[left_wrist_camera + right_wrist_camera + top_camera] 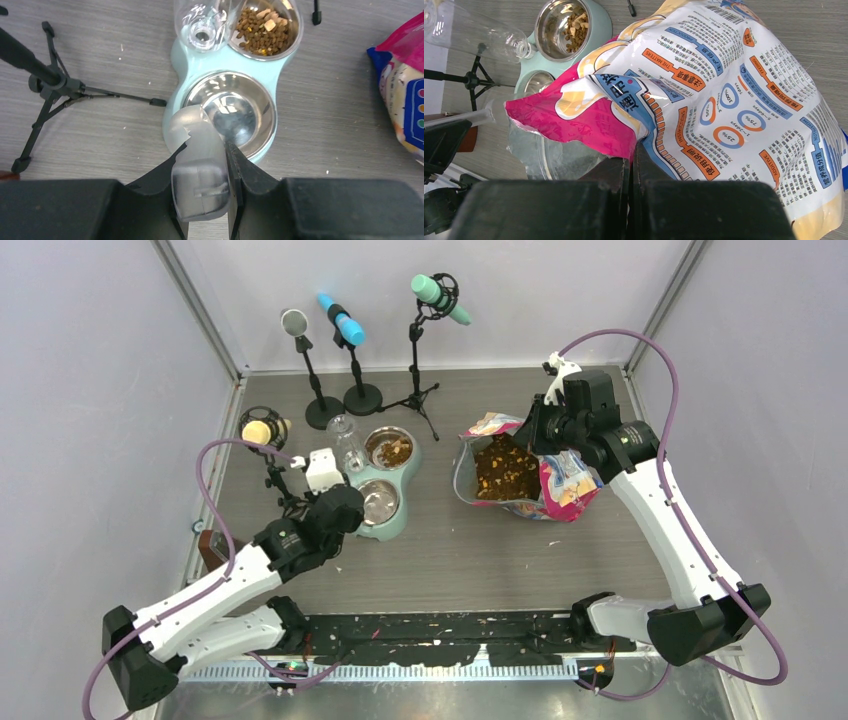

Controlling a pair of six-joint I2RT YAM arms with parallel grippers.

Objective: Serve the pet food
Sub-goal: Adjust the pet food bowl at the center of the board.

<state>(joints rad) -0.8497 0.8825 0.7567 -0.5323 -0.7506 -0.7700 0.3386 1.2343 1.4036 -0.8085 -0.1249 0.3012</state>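
The right gripper was clamped on the rim of the bag, kibble lay in the bag and the far bowl, and the left gripper clasped an apparently empty scoop over the bare near bowl, so refilling from the bag likely came next.

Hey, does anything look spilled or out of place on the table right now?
Small pale crumbs lie scattered on the table in front of the bag, which the right gripper pinches by its rim. Only the far bowl holds pet food; the near bowl is empty.
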